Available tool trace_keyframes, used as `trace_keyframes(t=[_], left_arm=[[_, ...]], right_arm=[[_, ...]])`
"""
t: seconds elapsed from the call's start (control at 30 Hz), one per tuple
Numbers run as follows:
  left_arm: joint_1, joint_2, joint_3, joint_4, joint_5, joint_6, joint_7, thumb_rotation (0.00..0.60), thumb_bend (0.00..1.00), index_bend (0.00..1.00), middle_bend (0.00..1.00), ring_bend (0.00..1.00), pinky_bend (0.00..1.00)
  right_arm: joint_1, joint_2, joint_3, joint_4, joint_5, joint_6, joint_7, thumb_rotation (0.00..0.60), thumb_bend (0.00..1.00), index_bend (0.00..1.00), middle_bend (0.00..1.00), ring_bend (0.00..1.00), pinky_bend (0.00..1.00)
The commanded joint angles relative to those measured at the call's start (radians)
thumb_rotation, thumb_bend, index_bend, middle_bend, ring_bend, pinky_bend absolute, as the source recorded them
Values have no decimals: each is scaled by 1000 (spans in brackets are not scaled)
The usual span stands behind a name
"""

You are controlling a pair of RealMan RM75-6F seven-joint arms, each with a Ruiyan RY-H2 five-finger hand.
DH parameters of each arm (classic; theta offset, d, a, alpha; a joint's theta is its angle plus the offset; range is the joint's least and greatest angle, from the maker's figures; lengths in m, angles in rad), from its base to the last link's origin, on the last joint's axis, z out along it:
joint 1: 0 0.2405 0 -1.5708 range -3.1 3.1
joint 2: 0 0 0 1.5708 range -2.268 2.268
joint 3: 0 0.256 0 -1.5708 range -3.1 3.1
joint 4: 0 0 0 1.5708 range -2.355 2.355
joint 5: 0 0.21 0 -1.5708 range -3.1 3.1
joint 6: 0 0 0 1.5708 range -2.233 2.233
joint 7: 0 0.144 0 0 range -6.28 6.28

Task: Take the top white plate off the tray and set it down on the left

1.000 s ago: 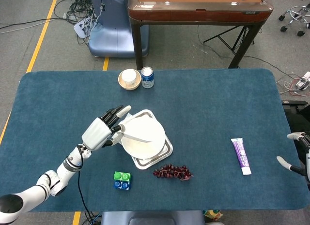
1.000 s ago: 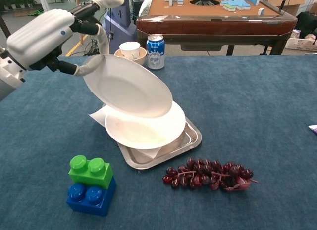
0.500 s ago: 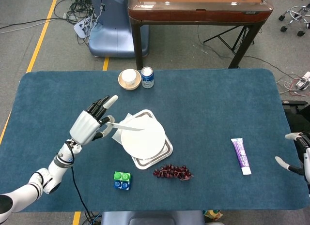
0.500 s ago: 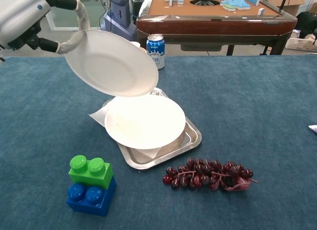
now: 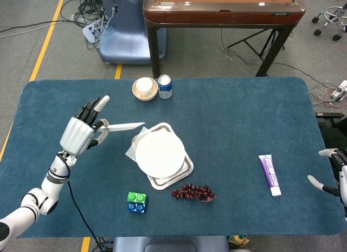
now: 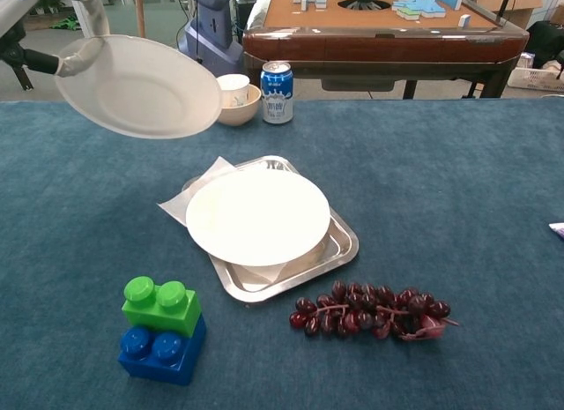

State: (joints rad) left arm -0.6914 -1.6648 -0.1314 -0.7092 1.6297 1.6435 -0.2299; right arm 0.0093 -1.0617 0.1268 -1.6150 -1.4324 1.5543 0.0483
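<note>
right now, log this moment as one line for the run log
phase: carry | left hand: holds top white plate aloft, left of tray | second plate: on tray | right hand: idle, table edge

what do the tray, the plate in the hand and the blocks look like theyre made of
Tray: probably metal, likely steel, silvery with a dull shine on the rim.
Lifted plate, held by the left hand: smooth matte white with a thin edge; plastic, melamine or ceramic, can't tell which.
Blocks: likely moulded plastic, glossy green on blue, with round studs.
</note>
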Motion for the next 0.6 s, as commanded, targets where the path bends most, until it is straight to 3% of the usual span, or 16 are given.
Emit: trace_keyframes(t=[0.03,0.6], left_arm=[[15,1,-7,33,-17,1,-8,600,404,709,50,0,212],[73,-26,34,190,-37,-47,0,600,404,711,52,0,212]], right_arm=[[1,0,0,0,0,-1,-1,600,0,360,343,214,228],[4,-1,-4,-7,4,-11,-16,600,0,360,343,214,228]])
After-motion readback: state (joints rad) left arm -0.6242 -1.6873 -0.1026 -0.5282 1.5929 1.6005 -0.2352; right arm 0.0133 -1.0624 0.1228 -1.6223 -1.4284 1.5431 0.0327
